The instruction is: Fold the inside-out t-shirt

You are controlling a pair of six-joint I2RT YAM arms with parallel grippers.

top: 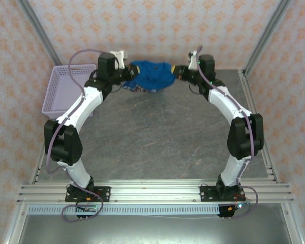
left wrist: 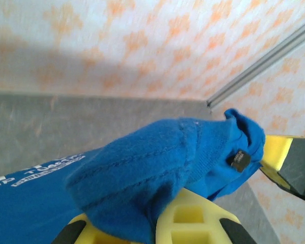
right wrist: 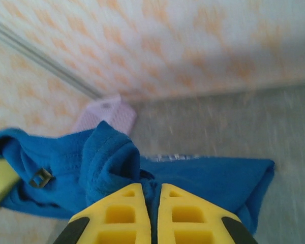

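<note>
My left claw and right claw each grasp the bunched royal-blue t-shirt at the far edge of the table.

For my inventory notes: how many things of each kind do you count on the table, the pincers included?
blue t-shirt: 1
lavender basket: 1
pincers, the left pincer and the right pincer, both shut on the shirt: 2
Total: 4

I count one blue t-shirt; one lavender basket left of the t-shirt; two grippers flanking it: left gripper, right gripper.
</note>
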